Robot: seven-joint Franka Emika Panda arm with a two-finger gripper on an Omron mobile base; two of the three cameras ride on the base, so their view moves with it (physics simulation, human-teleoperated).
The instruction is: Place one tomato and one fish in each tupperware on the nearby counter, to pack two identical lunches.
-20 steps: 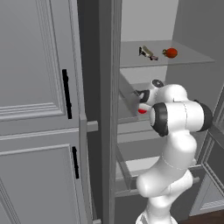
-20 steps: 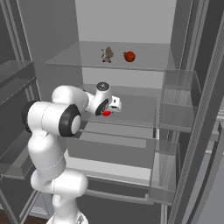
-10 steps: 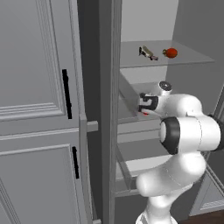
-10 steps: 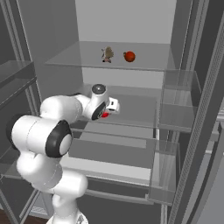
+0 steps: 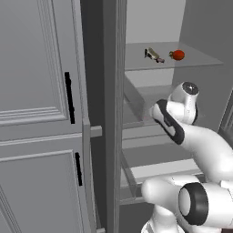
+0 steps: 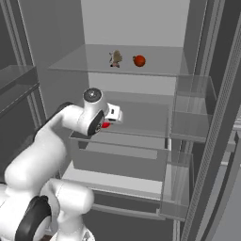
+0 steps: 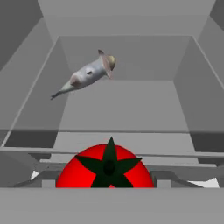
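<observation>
Grey panelled cabinet doors with black bar handles (image 5: 68, 98) fill the left side, and to their right stands an open grey refrigerator with glass shelves (image 5: 200, 61).

On the upper shelf, a small slim grey-brown fish (image 5: 154, 55) lies just left of a glossy red round tomato (image 5: 178, 55), near each other but apart. The right base view shows the same pair: shelf fish (image 6: 115, 58), then shelf tomato (image 6: 139, 60).

Below that shelf, the white arm's two-finger gripper (image 6: 109, 123) reaches in over a clear drawer (image 6: 122, 157). It appears to be pinching a second red tomato (image 6: 106, 125), which peeps out under the hand.

The hand view bears this out. The held tomato (image 7: 109, 168) sits right at the pincer, its dark stem star facing the camera. Beyond it, up and to the left, a pale fish (image 7: 87, 74) lies slanted, tail lower left, head upper right.

With the fruit seemingly gripped, the next move probably calls for backing out of the refrigerator toward the counter.
</observation>
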